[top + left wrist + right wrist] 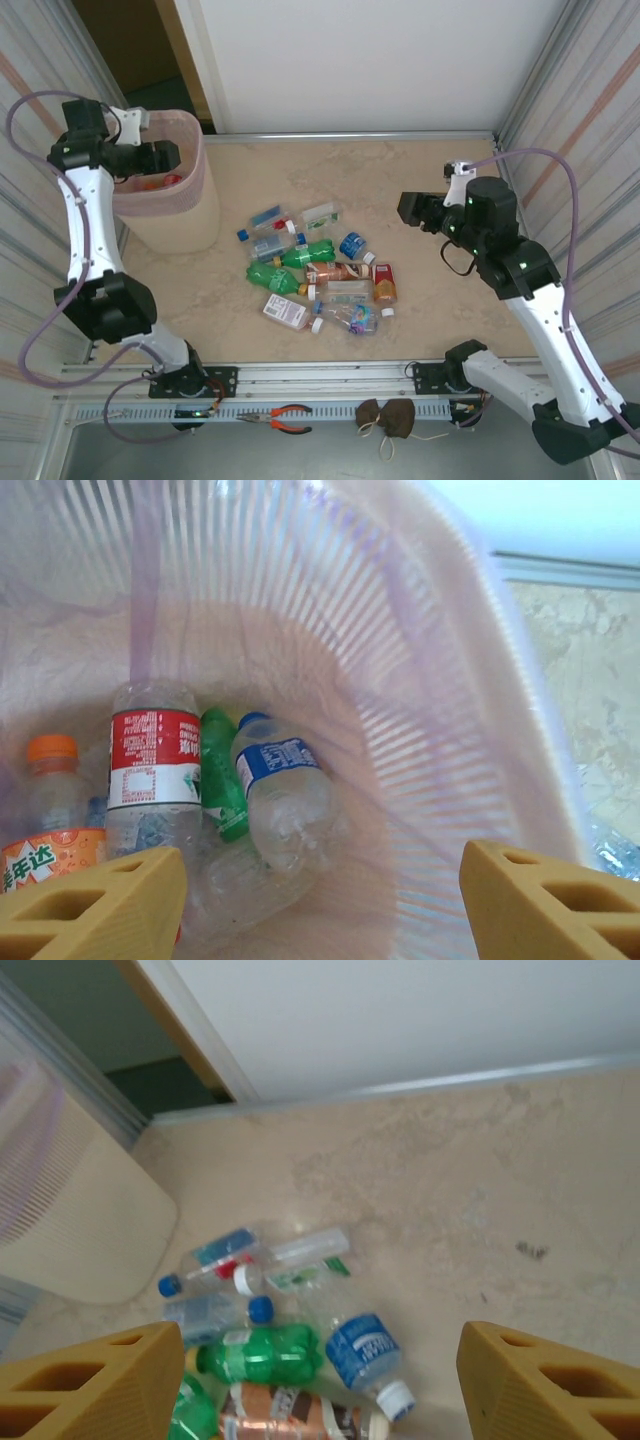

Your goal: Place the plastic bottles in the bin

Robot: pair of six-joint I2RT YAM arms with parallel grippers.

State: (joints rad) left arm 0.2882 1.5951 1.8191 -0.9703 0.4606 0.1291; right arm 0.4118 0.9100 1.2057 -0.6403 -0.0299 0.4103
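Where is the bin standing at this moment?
In the top view the bin stands at the far left of the table, left of the loose bottles, with the left gripper hanging open over its mouth.

Table top (430, 180): pale beige, marbled, bounded at the far side by a metal strip (350, 135); one small dark mark (530, 1251) is noted on its surface. White panel (380, 60): set upright behind the table. Dark opening (115, 45) with a wooden jamb (185, 55): seen at the far left. Ribbed side walls (595, 80): placed at both sides. Aluminium rails (330, 375): laid along the near edge. Pliers (288, 418), orange-handled: laid just below the rails, near two brown bundles (388, 417) trailing pale string.
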